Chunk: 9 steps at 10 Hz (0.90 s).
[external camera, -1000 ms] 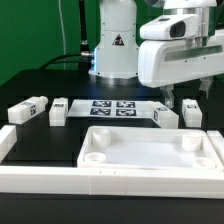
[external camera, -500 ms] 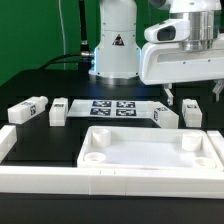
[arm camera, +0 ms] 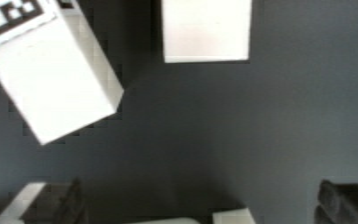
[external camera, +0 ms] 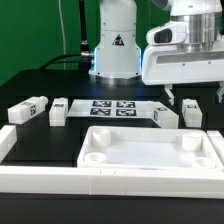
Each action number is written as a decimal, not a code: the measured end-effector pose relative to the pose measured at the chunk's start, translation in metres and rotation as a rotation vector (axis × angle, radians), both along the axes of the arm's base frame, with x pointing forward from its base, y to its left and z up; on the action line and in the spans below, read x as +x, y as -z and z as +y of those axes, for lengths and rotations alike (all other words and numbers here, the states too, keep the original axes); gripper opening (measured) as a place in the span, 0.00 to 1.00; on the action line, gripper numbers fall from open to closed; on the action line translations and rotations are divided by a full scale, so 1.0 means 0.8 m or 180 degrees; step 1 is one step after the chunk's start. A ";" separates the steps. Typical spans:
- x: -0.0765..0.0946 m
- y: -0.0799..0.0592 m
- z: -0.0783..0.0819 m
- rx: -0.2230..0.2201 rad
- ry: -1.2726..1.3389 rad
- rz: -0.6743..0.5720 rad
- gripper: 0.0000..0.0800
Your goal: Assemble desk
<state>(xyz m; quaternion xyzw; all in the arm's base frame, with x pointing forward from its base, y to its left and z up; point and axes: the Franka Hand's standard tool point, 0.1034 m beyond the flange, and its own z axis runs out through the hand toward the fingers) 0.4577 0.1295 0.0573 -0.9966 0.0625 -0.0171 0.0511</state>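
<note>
The arm is going across! Over this last second the pincer [external camera: 195,96] is moving across and slightly down toward the counter [external camera: 45,140], and it is coming down with nothing. Its fingers are spread wide with only air between them (the wrist view is agreeing: bare dark surface between the two tips). Beneath it, the inner right leg [external camera: 166,114] and the outer right leg [external camera: 192,112] are lying exactly where they were, untouched. A third leg [external camera: 58,110] and a fourth leg [external camera: 28,108] are waiting on the exterior view's left of the marker board [external camera: 112,108]. The tabletop [external camera: 150,160] is sitting in front of them all, sockets up, every corner empty. So no leg is being carried. This is looking like a re-aim, and the assembly is hardly begun.
</note>
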 end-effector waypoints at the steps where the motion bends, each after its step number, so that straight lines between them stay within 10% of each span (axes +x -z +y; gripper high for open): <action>1: -0.007 0.002 0.009 -0.0031 -0.0190 0.0106 0.81; 9: -0.030 0.004 0.013 -0.0059 -0.0360 0.1997 0.81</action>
